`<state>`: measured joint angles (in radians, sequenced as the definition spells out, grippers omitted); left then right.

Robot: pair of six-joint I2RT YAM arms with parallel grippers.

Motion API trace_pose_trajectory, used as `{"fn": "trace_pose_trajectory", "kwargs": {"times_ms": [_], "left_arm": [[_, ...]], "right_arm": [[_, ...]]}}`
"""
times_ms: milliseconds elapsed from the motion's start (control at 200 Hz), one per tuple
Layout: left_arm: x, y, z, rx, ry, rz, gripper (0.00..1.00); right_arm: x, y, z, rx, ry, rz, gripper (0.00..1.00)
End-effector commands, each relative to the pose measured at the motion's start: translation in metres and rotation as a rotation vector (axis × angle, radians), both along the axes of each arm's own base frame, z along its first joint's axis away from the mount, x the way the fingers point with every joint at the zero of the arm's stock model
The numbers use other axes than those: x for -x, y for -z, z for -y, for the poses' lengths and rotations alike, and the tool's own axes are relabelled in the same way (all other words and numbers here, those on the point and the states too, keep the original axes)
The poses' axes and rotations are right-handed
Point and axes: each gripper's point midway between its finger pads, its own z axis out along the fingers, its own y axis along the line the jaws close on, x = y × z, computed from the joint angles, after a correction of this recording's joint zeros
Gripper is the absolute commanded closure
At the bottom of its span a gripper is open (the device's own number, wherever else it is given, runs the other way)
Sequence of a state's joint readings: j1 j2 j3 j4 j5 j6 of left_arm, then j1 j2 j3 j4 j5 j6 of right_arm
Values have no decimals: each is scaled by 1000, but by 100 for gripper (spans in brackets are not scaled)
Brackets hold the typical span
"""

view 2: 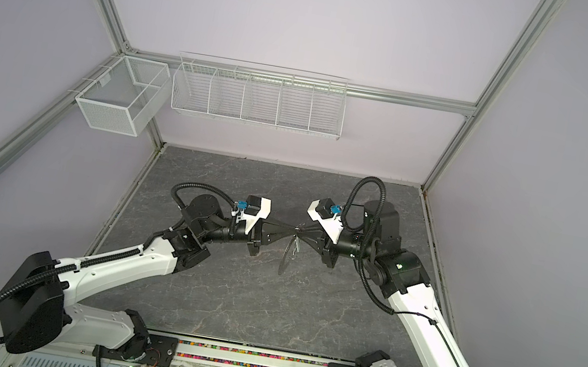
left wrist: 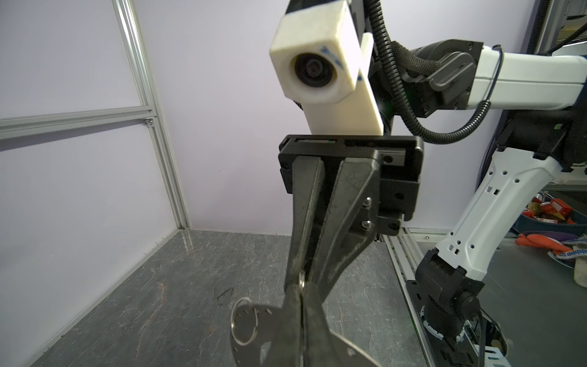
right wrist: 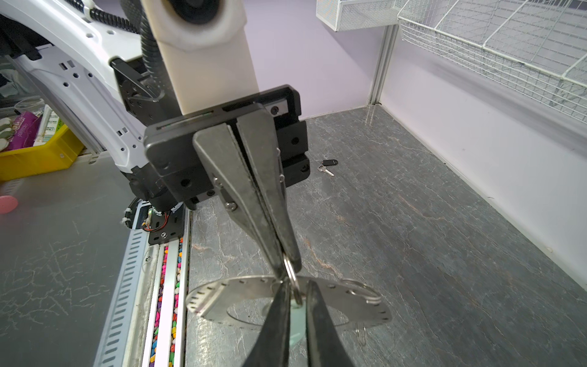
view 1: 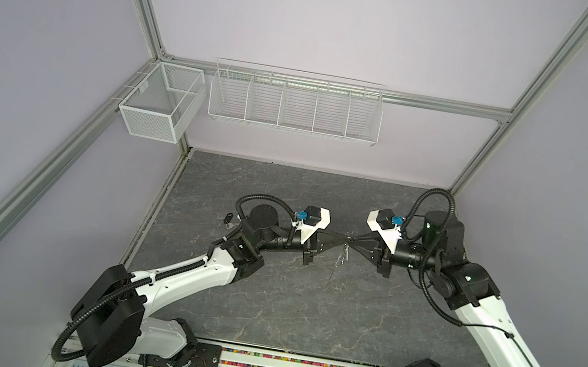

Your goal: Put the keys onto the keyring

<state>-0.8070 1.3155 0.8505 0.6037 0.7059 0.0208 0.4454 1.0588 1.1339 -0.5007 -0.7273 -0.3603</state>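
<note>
So we've got the flat grey metal keyring disc (right wrist: 222, 295) up in the air, off the dark marbled tabletop (right wrist: 413, 238). Its wide centre hole and tiny rim holes are showing, with small wire loops (right wrist: 362, 294) on the rim. In a top view the disc (view 2: 284, 258) looks nearly edge-on. The pale mint plastic-headed key (right wrist: 297, 321) sits right at the disc's rim, blade hidden. The black plastic-headed key (right wrist: 328, 163) lies flat on the tabletop, well apart, silver blade visible.
</note>
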Motion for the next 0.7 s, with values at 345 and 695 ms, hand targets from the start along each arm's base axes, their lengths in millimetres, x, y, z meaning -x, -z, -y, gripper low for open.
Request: {"fn": "trace_pose_trajectory", "kwargs": {"times_ms": [345,695], "left_arm": [[-18,-1,-16,-246,-169,213,72],[-13,12,-10,-475,-184,341,73]], "right_arm": [[5,13,13,128,27,-83,94],[-1,26,20,237,68,-169,94]]}}
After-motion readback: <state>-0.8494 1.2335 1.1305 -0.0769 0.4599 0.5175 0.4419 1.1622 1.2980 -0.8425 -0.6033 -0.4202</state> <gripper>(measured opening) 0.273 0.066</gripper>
